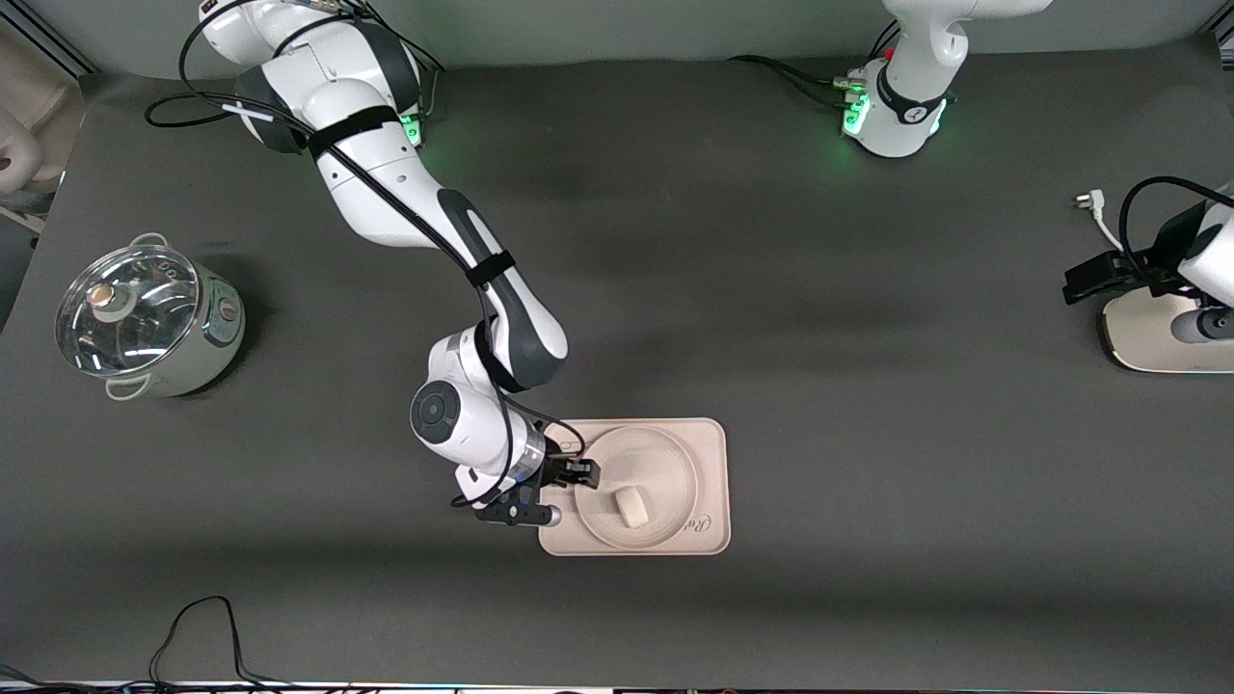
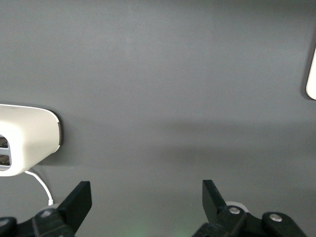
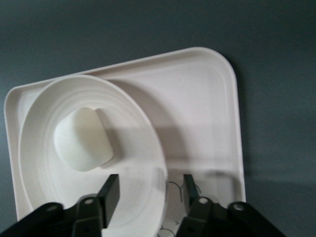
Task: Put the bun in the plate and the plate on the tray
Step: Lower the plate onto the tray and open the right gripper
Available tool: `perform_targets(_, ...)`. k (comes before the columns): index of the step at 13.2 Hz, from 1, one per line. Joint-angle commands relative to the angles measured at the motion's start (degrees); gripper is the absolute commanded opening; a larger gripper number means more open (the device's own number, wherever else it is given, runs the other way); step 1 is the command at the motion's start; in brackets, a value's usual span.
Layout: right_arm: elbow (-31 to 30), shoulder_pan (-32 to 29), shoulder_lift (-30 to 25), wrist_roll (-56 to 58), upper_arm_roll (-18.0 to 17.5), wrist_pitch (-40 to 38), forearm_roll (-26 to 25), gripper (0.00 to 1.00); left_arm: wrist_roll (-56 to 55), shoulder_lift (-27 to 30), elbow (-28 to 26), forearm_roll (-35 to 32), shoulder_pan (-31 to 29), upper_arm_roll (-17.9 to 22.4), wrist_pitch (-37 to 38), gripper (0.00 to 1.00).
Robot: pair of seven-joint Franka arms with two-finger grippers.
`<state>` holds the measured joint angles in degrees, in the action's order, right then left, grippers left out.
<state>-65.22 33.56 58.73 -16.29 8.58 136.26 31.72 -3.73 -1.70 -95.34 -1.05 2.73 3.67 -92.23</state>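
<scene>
The cream tray point(image 1: 711, 448) point(image 3: 207, 108) lies toward the front camera's side of the table, at about mid-length. The round plate point(image 1: 677, 461) point(image 3: 39, 163) rests on the tray. In the plate lies the off-white bun point(image 1: 631, 506) point(image 3: 84, 140). My right gripper point(image 1: 584, 474) point(image 3: 150, 190) is at the plate's edge on the right arm's side. It is open, one finger on each side of the rim with a gap at each. My left gripper point(image 1: 1075, 282) point(image 2: 147, 197) waits at the left arm's end of the table, open with nothing in it.
A pot with a glass lid point(image 1: 145, 323) stands toward the right arm's end. A white appliance point(image 1: 1157, 333) point(image 2: 24, 143) sits under the left arm, with a white plug and cord point(image 1: 1091, 207) beside it. A black cable point(image 1: 202, 631) loops at the table's front edge.
</scene>
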Motion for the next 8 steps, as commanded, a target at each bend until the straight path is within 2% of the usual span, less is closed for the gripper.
perform_targets(1,0.4,-0.1,-3.3,1.7,-0.2,-0.6,-1.6,1.0,-5.7,0.3,1.0,0.2,0.3,-2.8,0.6,1.0)
perform_targets(5,-4.0,-0.9,-13.1,3.5,0.4,-8.5,-3.4,1.0,-4.8,-0.4,0.7,0.2,-0.2,-2.7,0.2,1.0)
perform_targets(6,-4.7,-1.9,-16.3,3.7,1.1,-12.3,-3.4,1.0,-4.7,-0.3,0.6,0.2,-0.2,-2.7,0.9,1.0)
perform_targets(8,-4.7,-1.7,-22.7,3.9,4.8,-25.0,-5.9,1.0,-4.0,-0.4,0.3,0.2,-0.1,-2.7,1.2,1.0)
